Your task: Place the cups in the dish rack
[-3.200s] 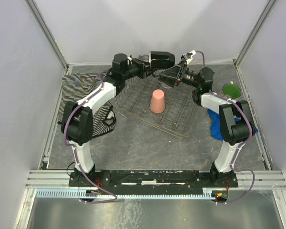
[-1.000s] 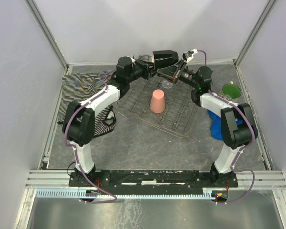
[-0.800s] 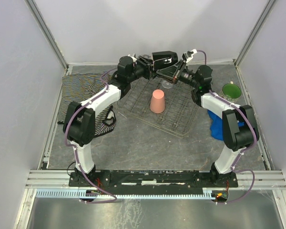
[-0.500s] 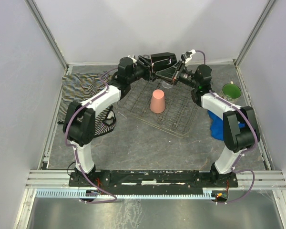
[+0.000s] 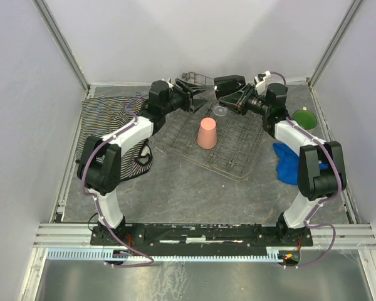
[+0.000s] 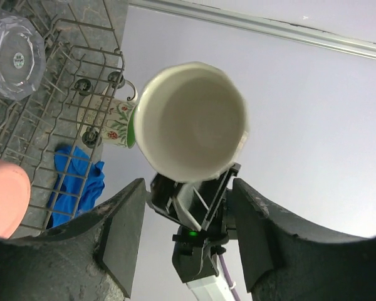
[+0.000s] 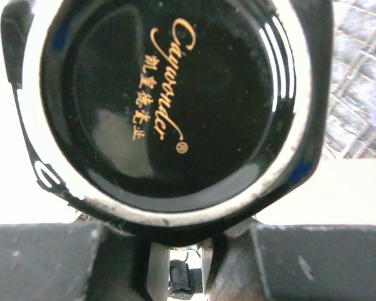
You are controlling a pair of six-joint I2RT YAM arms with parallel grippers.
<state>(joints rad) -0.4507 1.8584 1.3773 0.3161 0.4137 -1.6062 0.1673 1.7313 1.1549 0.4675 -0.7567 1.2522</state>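
Note:
My right gripper (image 5: pixel 236 98) is shut on the black mug (image 5: pixel 229 82) and holds it above the far side of the dish rack (image 5: pixel 238 164). The right wrist view is filled by that mug's black base (image 7: pixel 169 100), with the gripper (image 7: pixel 175 251) under it. From the left wrist I look into its cream interior (image 6: pixel 193 122). My left gripper (image 5: pixel 190 88) hangs open just left of it, holding nothing (image 6: pixel 188 238). In the rack stand the upturned pink tumbler (image 5: pixel 207 133) and the small clear glass (image 5: pixel 220 111). The floral mug (image 5: pixel 304 118) sits on the table at the right.
A striped cloth (image 5: pixel 106 119) lies left of the rack and a blue cloth (image 5: pixel 288 166) lies to its right, near the floral mug. White walls with metal posts close in the table on three sides.
My left gripper has opened and let go of the black mug. The right gripper has closed on the mug and shifted slightly right with it.

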